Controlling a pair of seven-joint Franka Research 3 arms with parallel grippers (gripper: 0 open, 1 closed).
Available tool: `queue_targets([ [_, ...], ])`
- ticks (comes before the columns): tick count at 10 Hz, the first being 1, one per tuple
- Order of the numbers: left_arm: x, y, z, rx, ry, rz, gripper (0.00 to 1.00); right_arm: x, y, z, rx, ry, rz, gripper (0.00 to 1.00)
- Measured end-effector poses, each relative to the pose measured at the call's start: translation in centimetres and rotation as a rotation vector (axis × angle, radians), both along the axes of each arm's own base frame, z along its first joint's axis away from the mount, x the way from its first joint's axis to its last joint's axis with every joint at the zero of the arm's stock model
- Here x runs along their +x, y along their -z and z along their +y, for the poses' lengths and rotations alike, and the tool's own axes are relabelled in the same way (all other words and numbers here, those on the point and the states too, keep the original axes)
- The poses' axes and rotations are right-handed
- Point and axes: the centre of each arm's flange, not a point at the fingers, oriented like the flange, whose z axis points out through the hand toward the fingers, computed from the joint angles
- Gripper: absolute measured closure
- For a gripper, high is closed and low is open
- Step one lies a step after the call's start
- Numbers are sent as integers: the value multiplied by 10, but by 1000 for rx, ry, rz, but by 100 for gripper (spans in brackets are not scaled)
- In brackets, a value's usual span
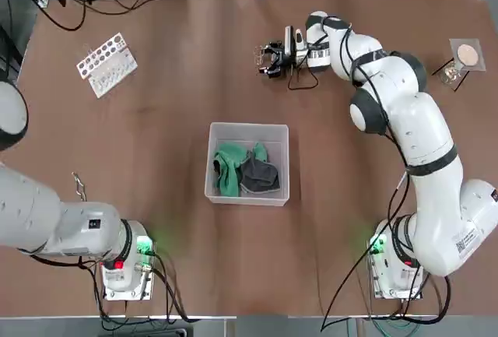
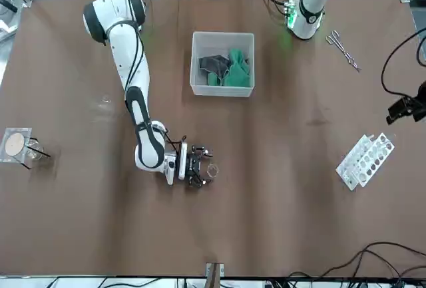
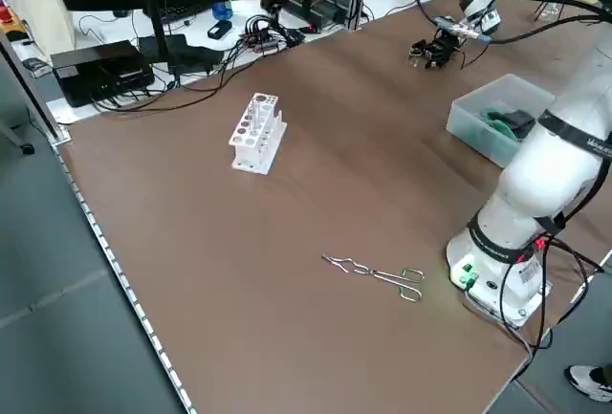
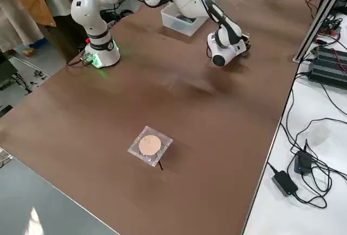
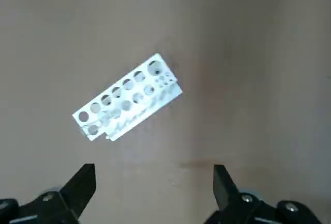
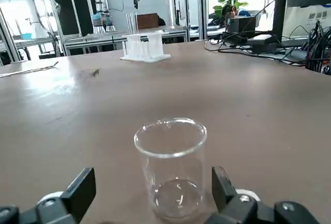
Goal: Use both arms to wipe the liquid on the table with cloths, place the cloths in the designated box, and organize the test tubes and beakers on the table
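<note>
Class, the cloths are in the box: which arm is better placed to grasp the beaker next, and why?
Right. The right gripper is low, its open fingers flanking the upright beaker; the left gripper hangs above the rack.

No text can be read; the small label on the right arm [image 1: 464,237] looks illegible.

green cloth [image 1: 228,167] + dark cloth [image 1: 259,175] — bunched in box [image 1: 247,128] — mid-table [image 1: 171,80]

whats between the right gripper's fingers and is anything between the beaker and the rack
A clear beaker stands upright between the open fingers of the right gripper, not yet gripped. Beyond it, the right wrist view shows bare table up to the rack.
</note>
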Motion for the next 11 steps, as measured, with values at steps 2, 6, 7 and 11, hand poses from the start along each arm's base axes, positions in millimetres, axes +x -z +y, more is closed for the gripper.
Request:
queue_targets([
  [2,-1,-32,-19,-4,28,15,0,-1,1,4,-9,9,-1,1],
  [6,-12,-87,-24,-10,37,55,0,-2,-4,18,-23,32,-15,4],
  [7,-15,-95,-31,-12,35,64,0,-3,-5,22,-26,35,-17,5],
  [11,-18,-95,-77,-16,30,108,0,-5,-5,28,-22,51,-8,36],
])
